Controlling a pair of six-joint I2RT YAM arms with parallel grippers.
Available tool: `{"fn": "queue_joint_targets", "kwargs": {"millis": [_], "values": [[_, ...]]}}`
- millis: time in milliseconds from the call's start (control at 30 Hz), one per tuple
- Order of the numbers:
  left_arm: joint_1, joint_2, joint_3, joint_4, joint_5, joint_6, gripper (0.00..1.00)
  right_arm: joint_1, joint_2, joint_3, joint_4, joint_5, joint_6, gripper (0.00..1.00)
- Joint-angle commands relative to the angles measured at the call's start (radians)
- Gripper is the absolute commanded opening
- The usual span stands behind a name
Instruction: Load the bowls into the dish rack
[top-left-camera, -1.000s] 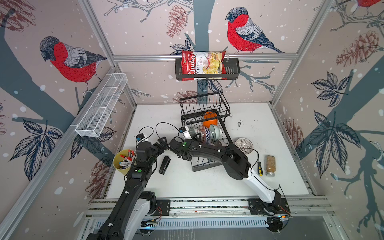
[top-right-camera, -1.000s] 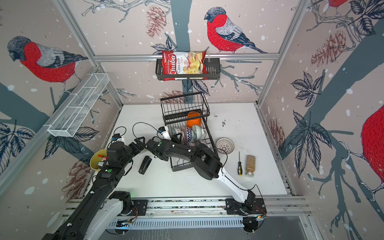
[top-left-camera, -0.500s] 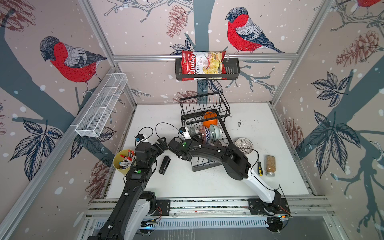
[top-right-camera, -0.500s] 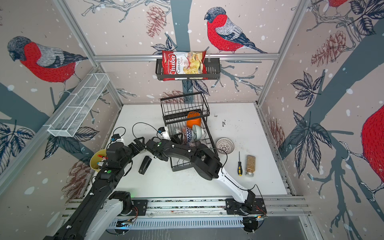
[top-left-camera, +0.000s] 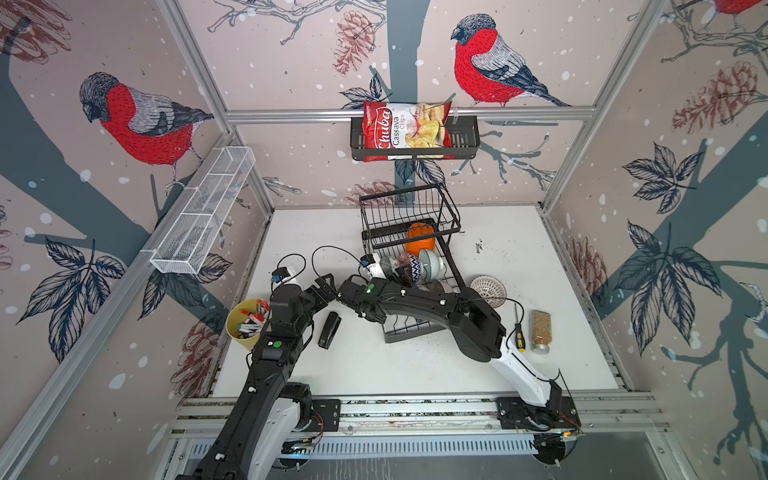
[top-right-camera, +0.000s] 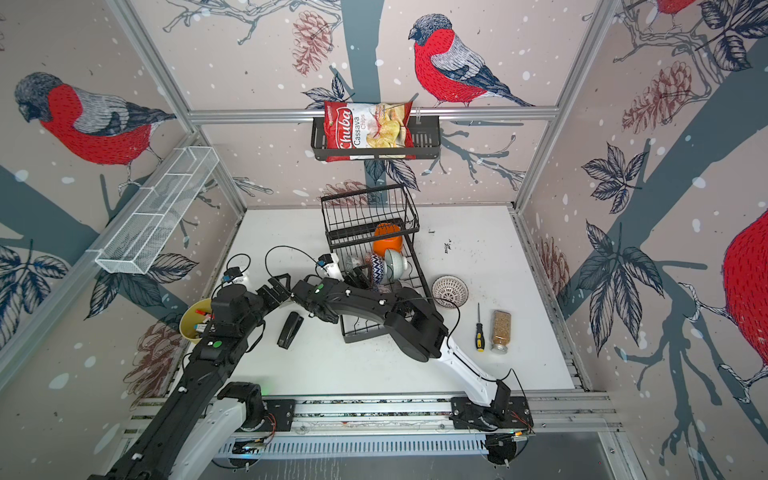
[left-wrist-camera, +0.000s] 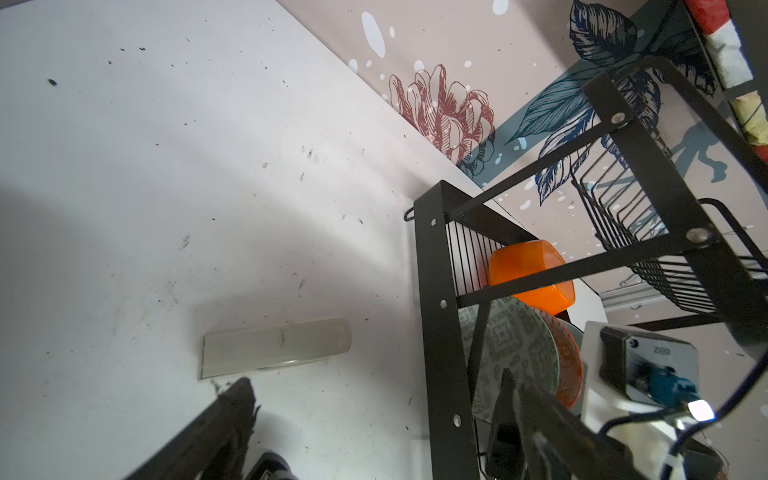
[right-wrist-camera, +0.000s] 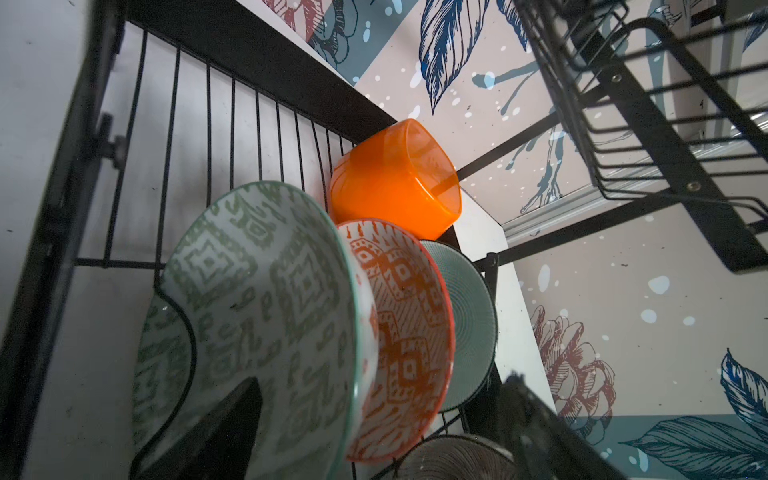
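Orange bowl (right-wrist-camera: 395, 187), grey-green patterned bowl (right-wrist-camera: 257, 299), red patterned bowl (right-wrist-camera: 403, 316), mint bowl (right-wrist-camera: 469, 324): racked on edge in dish rack (top-left-camera: 399, 332), mid-worktop (top-left-camera: 540, 249). My right pincer (right-wrist-camera: 382, 382): spread wide around the grey-green and red pair. My left pincer (top-left-camera: 324, 286): wide, empty, beside the rack.

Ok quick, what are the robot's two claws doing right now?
Left gripper: open, holding nothing.
Right gripper: open, gripping nothing, close by the green-patterned bowl in the dish rack.
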Motion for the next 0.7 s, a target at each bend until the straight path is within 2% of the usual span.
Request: {"fn": "queue_joint_targets", "kwargs": {"millis": [0,300,667], "values": [[-0.005,0.004,0.004,0.004,0.062,0.019,0.96,0.034,-0.042,-0.025,0.057,0.004,0.046,0.9],[-0.004,0.012,0.005,0.006,0.075,0.018,0.96,0.045,-0.133,-0.135,0.148,-0.051,0.008,0.91],[-0.004,-0.018,0.028,0.0,0.133,0.025,0.96,0.036,-0.188,-0.18,0.158,-0.074,0.025,0.92]]}}
